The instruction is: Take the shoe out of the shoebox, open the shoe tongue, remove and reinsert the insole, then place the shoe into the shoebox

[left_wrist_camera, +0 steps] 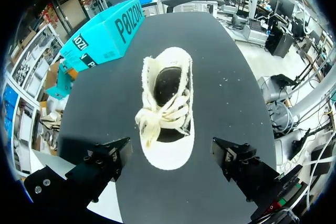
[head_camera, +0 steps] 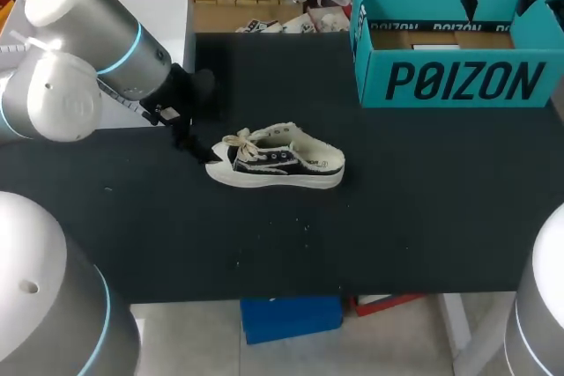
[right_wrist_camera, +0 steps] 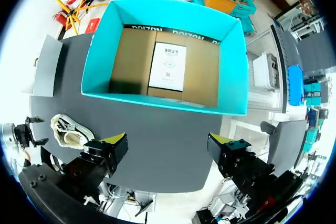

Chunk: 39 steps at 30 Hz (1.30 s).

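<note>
**Shoe out on the table, tongue next**

The shoe (head_camera: 278, 158) stands on its sole left of the table's (head_camera: 397, 217) middle, toe pointing left and heel toward the right. The box (head_camera: 449, 81) sits open at the far right corner, with only a card (right_wrist_camera: 168, 66) on its floor.

The left gripper (left_wrist_camera: 170, 148) hangs just off the toe with its jaws spread wide and nothing in them. In its wrist view the toe lies between the two fingers without either touching it. The right gripper (right_wrist_camera: 167, 141) hovers over the box, also released and empty, well apart from the shoe.

From where I stand, the step in hand looks like opening the tongue. The laces (left_wrist_camera: 160, 114) are heaped in a loose knot right over it, so I can't make out the tongue's edge. I'd want one gripper to pin the shoe first, best at the heel or along the sole's side, because a shoe this light would probably skid across the dark cloth under any pull. The other should come in from above at the mouth (left_wrist_camera: 167, 85), pinch the tongue's top rather than the laces, and lift it toward the toe. Grabbing the lace bundle would likely just tighten things. The right arm has a long way to come across.
</note>
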Motion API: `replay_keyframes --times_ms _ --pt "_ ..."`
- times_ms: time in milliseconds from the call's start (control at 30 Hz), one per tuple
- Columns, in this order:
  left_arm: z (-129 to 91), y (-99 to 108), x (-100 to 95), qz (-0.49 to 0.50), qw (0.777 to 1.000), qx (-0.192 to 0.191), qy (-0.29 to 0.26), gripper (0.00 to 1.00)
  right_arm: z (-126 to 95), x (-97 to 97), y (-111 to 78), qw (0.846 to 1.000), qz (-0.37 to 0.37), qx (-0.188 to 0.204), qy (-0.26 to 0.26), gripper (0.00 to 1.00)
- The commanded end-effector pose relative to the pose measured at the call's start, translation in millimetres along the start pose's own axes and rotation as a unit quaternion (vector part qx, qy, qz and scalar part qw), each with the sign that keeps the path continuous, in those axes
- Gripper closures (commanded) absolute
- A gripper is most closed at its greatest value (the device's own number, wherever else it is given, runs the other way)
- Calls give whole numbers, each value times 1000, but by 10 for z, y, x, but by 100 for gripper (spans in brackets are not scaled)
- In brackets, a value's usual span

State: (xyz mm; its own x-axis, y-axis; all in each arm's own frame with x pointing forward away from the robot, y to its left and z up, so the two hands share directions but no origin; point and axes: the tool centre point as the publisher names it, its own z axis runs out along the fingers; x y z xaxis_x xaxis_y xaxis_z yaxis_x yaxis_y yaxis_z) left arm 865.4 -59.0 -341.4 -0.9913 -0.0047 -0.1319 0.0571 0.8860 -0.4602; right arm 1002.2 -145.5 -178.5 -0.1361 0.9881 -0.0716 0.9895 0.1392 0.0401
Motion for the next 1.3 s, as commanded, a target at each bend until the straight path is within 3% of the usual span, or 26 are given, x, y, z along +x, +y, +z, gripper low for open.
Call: replay_keyframes --times_ms 33,67,600,767,833,1000,1067,1133,1300 --pt "-1 15 8 1 1000 2 -1 0 -181 259 -514 956 -259 -116 -80 0" --pt "-1 15 8 1 1000 2 -1 0 -168 308 -658 932 -325 -118 -106 0" --pt "-1 15 8 1 1000 2 -1 0 -168 308 -658 932 -325 -118 -106 0" --pt "-1 15 8 1 1000 2 -1 0 -193 620 -684 905 -398 -129 -70 0" --pt "-1 15 8 1 1000 2 -1 0 -144 688 -729 903 -413 -111 -49 0" --pt "-1 15 8 1 1000 2 -1 0 -61 889 -915 876 -478 -63 -25 0" --pt "-1 15 8 1 1000 2 -1 0 -76 925 -968 869 -490 -65 -11 0" --pt "-1 15 8 1 1000 2 -1 0 -97 989 -1004 850 -519 -85 -16 0" --pt "-1 15 8 1 1000 2 -1 0 -97 989 -1004 850 -519 -85 -16 0"
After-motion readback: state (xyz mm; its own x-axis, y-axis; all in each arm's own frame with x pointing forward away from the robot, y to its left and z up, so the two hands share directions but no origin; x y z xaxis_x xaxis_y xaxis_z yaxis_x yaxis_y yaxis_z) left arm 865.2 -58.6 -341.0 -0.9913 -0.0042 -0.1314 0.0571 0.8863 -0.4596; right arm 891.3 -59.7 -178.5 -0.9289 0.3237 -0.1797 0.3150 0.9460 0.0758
